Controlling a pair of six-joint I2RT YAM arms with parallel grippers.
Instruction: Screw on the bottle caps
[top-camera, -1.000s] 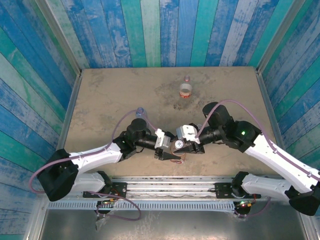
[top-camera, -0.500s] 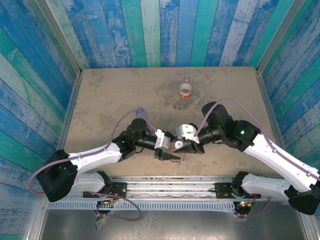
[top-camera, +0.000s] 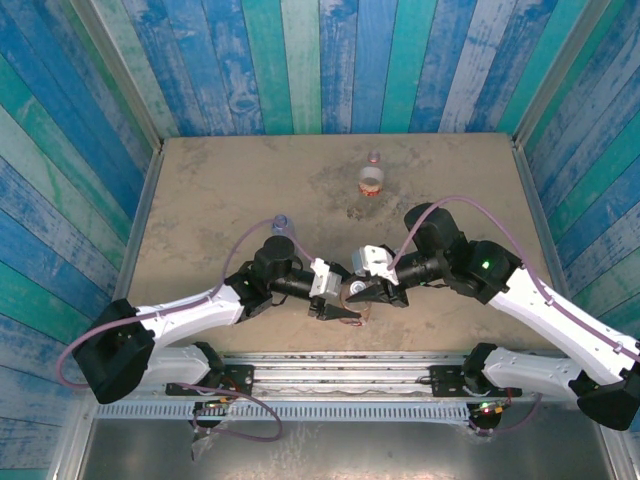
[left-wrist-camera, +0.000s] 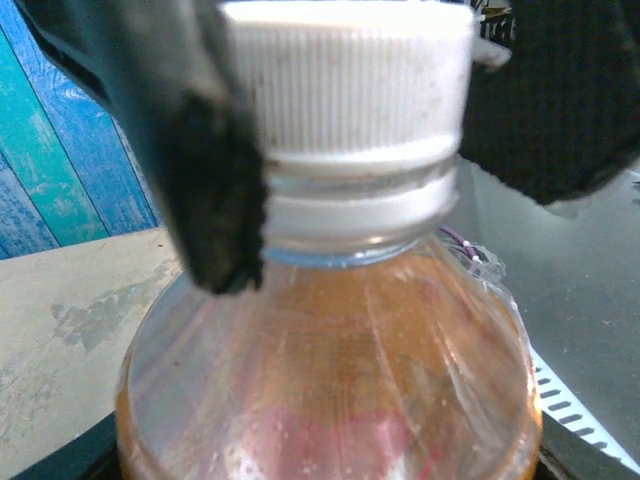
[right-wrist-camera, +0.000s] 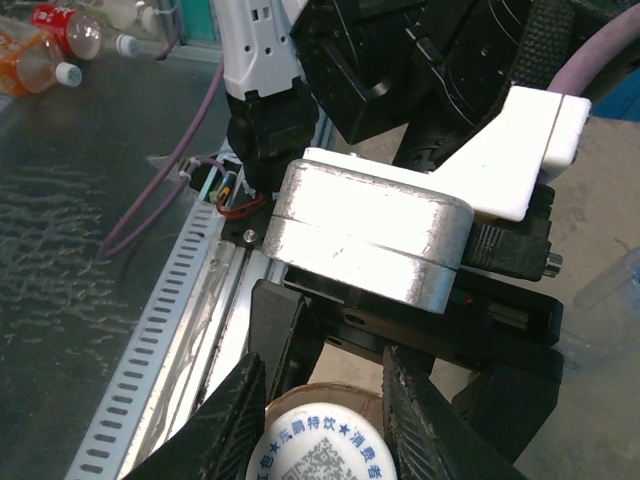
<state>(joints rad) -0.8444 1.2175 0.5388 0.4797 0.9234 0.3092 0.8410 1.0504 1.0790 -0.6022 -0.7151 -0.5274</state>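
The bottle of amber liquid (left-wrist-camera: 330, 370) stands upright between the arms near the table's front edge, and my left gripper (top-camera: 336, 306) is shut on its body. Its white ribbed cap (left-wrist-camera: 350, 80) sits on the neck. My right gripper (right-wrist-camera: 322, 430) comes down from above, its black fingers (left-wrist-camera: 205, 160) pressed against both sides of this cap (right-wrist-camera: 320, 450), which has blue print on top. A clear bottle with a red-white label (top-camera: 372, 181) stands at the back centre. A clear bluish bottle (top-camera: 281, 222) stands left of centre, behind my left arm.
A metal rail and a slotted cable duct (top-camera: 330, 408) run along the near edge below the arm bases. Spare bottles (right-wrist-camera: 45, 45) lie on the metal surface beyond the table. Blue plank walls (top-camera: 90, 150) close the table's sides and back.
My right gripper's fingers have closed in onto the white cap and its wrist has stayed in place. The left arm and the bottle have stayed put.
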